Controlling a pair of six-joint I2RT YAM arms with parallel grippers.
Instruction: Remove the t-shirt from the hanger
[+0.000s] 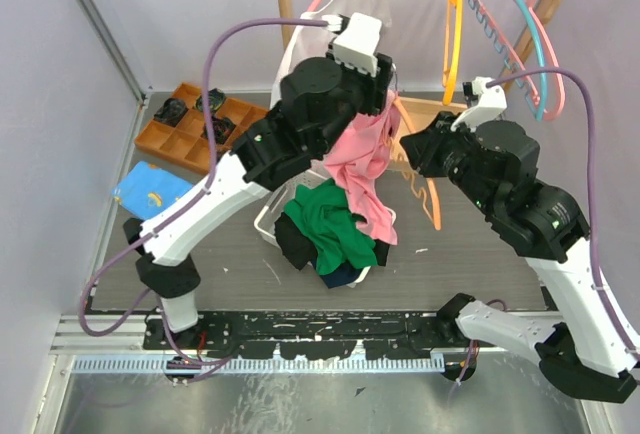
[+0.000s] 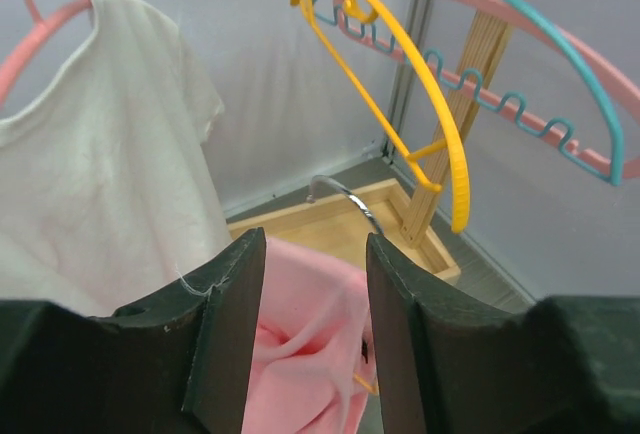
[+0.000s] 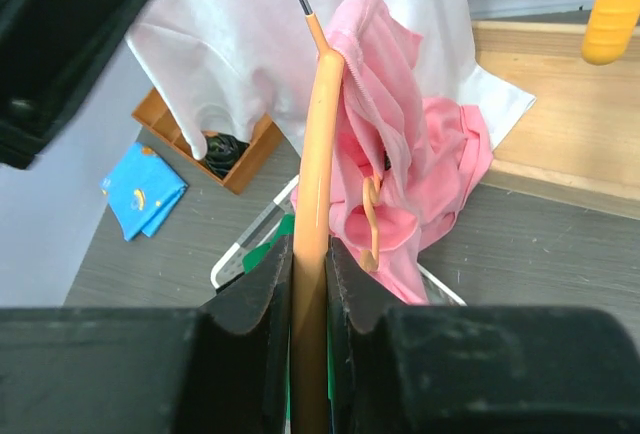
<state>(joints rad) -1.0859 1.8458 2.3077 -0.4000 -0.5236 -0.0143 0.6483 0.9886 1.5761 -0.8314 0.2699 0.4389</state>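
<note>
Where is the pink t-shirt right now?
Centre of the top view: the pink t-shirt hangs from the orange hanger clamped in the right gripper, just above the green garment.

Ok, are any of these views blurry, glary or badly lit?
Top external: soft, even light, sharp throughout, no glare. Left wrist: the left gripper looms dark and slightly soft up close, while the yellow hanger is crisp. Right wrist: the orange hanger blurs toward the lens, and the white t-shirt looks nearly washed out.
</note>
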